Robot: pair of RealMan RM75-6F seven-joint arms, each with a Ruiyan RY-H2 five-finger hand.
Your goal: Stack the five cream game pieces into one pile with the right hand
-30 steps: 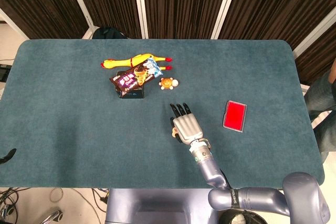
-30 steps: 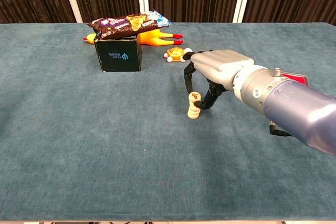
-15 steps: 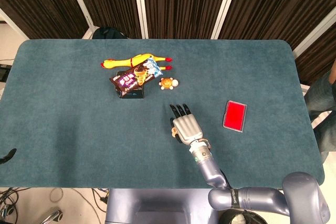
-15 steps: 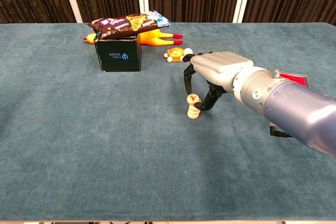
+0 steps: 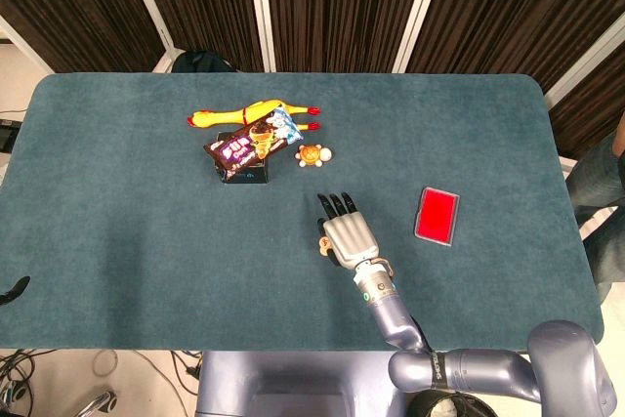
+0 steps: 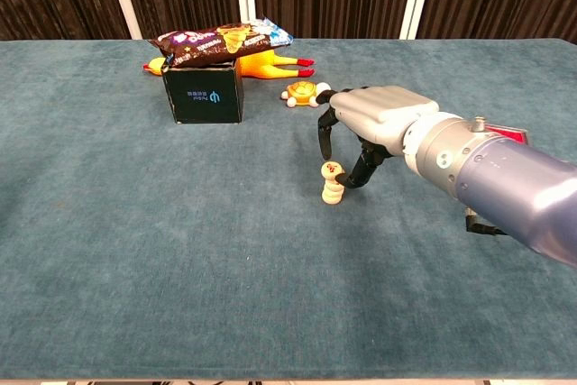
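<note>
The game pieces [image 6: 333, 185] stand piled on the table [image 5: 117, 192], at six o'clock from the toy turtle [image 6: 305, 92]. Since a second ago our right hand [image 6: 374, 123] has stayed beside the top piece (red mark still showing); its fingers [image 6: 322, 137] arch apart, holding nothing. We judge the pile done.

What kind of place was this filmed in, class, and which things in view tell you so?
Probably a robot test room: a teal-clothed table before dark curtains, cables on the floor, and assorted props such as a rubber chicken.
</note>
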